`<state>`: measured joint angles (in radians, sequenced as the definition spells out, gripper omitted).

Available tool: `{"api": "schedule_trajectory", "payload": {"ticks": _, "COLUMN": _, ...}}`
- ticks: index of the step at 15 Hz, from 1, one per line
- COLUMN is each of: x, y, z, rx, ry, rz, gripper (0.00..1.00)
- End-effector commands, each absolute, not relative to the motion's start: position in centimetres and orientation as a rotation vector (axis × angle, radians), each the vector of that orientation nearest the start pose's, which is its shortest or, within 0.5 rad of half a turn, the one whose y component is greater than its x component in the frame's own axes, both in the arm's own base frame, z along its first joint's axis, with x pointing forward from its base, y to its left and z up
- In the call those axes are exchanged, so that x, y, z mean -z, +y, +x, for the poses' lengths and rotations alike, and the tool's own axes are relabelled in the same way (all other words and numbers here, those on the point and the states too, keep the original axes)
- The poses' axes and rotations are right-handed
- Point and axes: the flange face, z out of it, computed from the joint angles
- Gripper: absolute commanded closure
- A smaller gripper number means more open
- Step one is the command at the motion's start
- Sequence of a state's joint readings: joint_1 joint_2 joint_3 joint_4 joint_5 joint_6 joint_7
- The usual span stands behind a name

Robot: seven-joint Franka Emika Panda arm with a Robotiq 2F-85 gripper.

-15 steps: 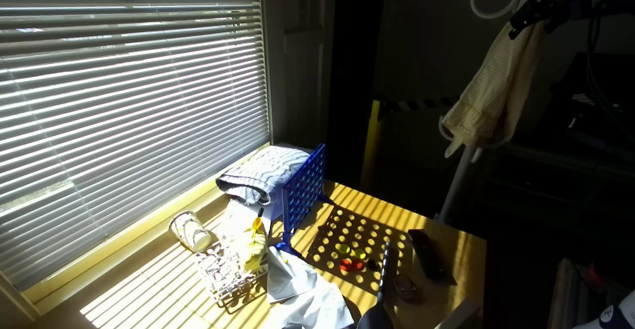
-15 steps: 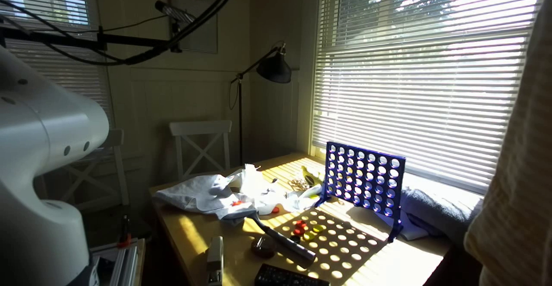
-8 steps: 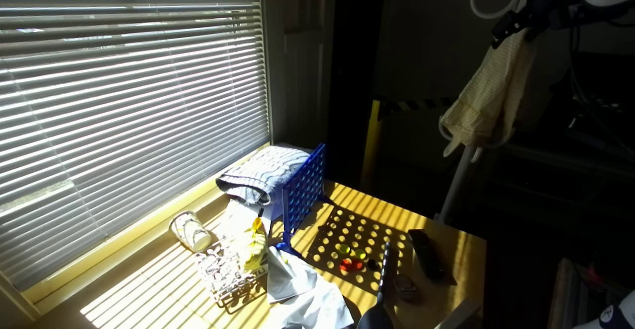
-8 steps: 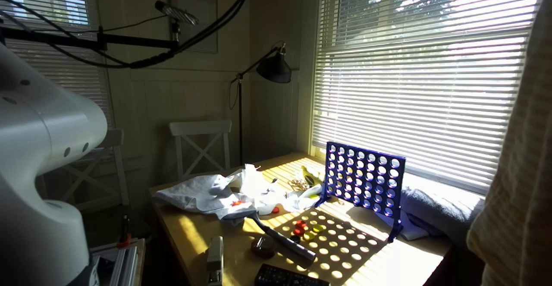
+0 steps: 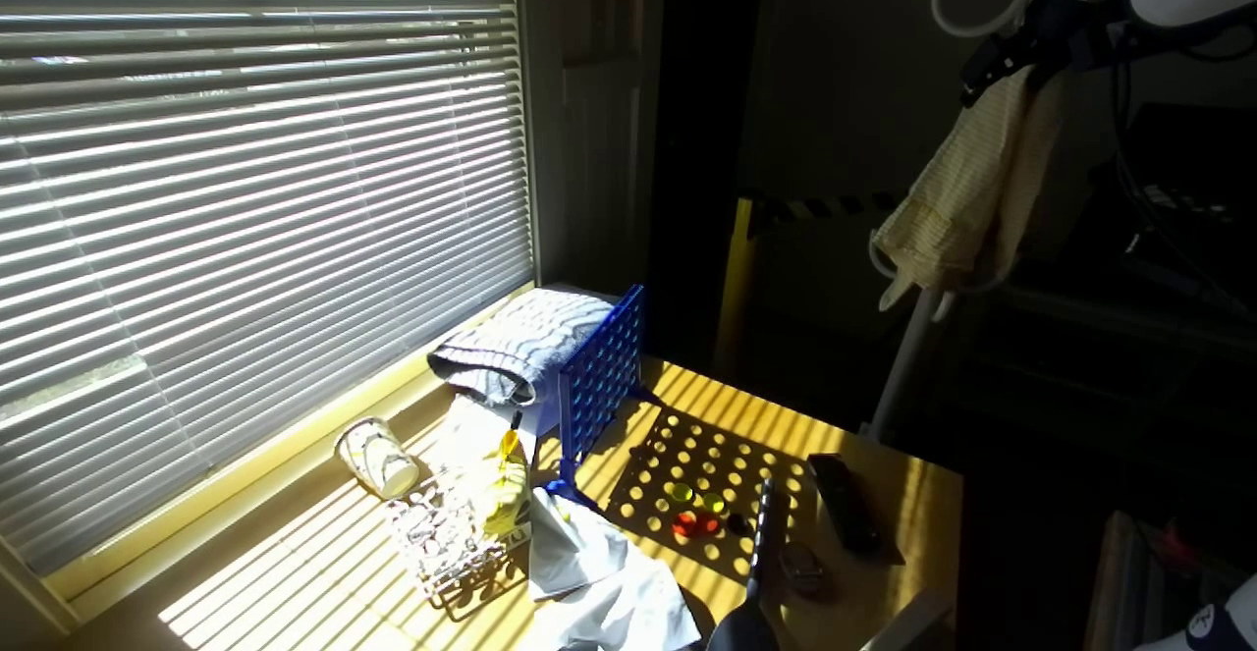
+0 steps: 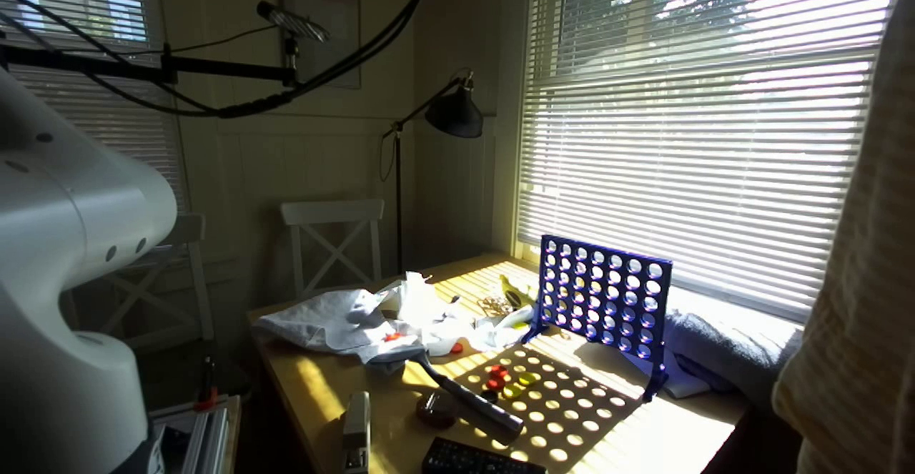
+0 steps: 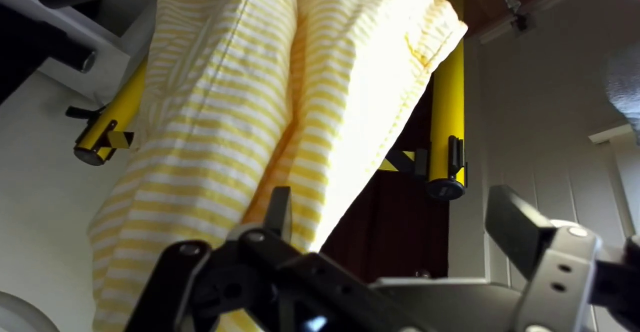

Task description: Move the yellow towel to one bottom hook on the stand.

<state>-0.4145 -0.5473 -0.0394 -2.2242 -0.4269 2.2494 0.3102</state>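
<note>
The yellow towel [image 5: 953,204] hangs down the white stand [image 5: 900,371], its hem by the lower hooks [image 5: 944,307]; the claw [image 7: 387,197] hides its top, so I can't tell which hook bears it. That claw, near the stand's upper hook [image 5: 967,30], has its fingers [image 7: 279,217] spread wide and grips nothing; one overlaps the cloth in the wrist view, touching or not I can't say. On the table [image 5: 918,523] beside the stand, past the blue game rack [image 5: 601,376], sits a wire basket [image 5: 454,572] with something yellow [image 5: 504,499] in or behind it, the glare blurring which. Farther from the stand, a patterned cup [image 5: 376,457] lies tipped, its inside hidden.
</note>
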Motion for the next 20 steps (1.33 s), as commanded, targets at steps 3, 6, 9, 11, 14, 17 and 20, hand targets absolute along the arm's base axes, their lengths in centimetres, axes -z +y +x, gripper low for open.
{"api": "schedule_trajectory", "payload": {"ticks": 3, "x": -64.6, "y": -20.6, "z": 38.3, "rx": 0.983, "ry": 1.005, "rz": -3.291, "gripper": 0.26}}
{"api": "schedule_trajectory", "payload": {"ticks": 6, "x": -64.7, "y": -20.4, "z": 38.3, "rx": 0.992, "ry": 0.992, "rz": -3.299, "gripper": 0.37}}
{"api": "schedule_trajectory", "payload": {"ticks": 9, "x": -64.7, "y": -20.4, "z": 38.3, "rx": 1.014, "ry": 0.993, "rz": -3.322, "gripper": 0.59}}
{"api": "schedule_trajectory", "payload": {"ticks": 11, "x": -64.8, "y": -20.6, "z": 38.2, "rx": 1.026, "ry": 0.989, "rz": -3.342, "gripper": 0.73}}
{"api": "schedule_trajectory", "payload": {"ticks": 14, "x": -64.9, "y": -20.7, "z": 38.0, "rx": 1.031, "ry": 0.992, "rz": -3.352, "gripper": 0.42}}
{"api": "schedule_trajectory", "payload": {"ticks": 17, "x": -65.3, "y": -20.7, "z": 37.8, "rx": 1.053, "ry": 1.007, "rz": -3.35, "gripper": 0.27}}
{"api": "schedule_trajectory", "payload": {"ticks": 20, "x": -65.6, "y": -20.8, "z": 37.6, "rx": 1.075, "ry": 1.018, "rz": -3.356, "gripper": 0.08}}
